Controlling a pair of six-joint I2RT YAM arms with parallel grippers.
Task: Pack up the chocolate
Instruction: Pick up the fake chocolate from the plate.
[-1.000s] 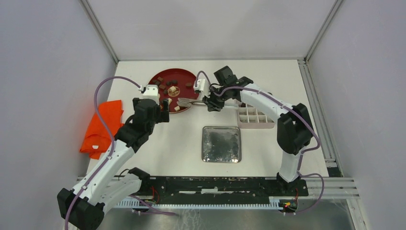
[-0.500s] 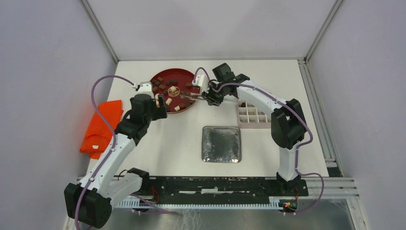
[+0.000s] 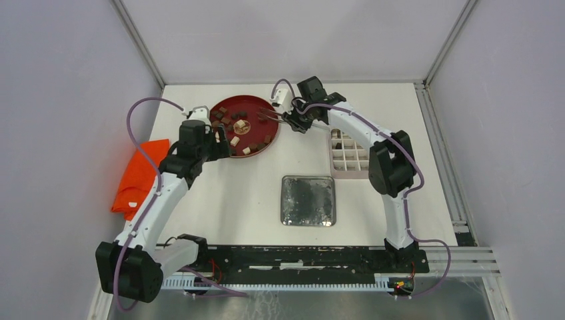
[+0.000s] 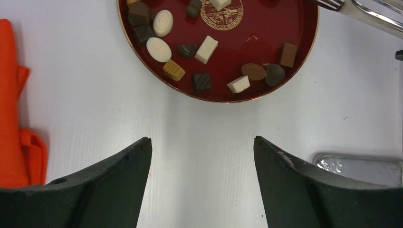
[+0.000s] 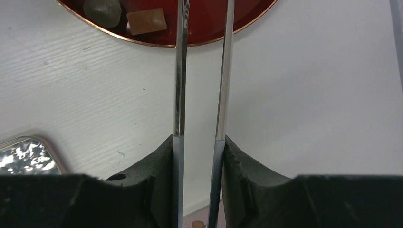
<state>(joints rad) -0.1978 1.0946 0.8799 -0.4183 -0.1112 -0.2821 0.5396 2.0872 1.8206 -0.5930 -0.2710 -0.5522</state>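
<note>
My left gripper (image 4: 202, 142) stands wide open with nothing between its dark fingers (image 4: 119, 190). It hangs above the bare white table (image 4: 95, 109), just short of the near rim of the red plate (image 4: 266, 28). An orange cloth (image 4: 9, 95) lies to its left. The corner of a silver tray (image 4: 361, 166) shows at my right finger's side.

My right gripper (image 5: 199, 142) is clamped on a pair of metal tongs (image 5: 179, 71). It pinches both blades, which run forward side by side with a narrow gap between them. They cross the plate's gold-edged rim. I cannot tell from the wrist view what their tips meet, because they run off the top of it. From above, the tips sit over the plate's right part, inside the rim.

The chocolate (image 4: 206, 49) lies scattered on the plate: cream-white ovals and blocks, dark ridged squares and light brown pieces, most of them apart from one another. Two pieces, a dull dark oval and a light brown block, lie just left of the tongs' blades. The pale grid box (image 3: 350, 163) sits well to the right of the plate, beyond the tray.
</note>
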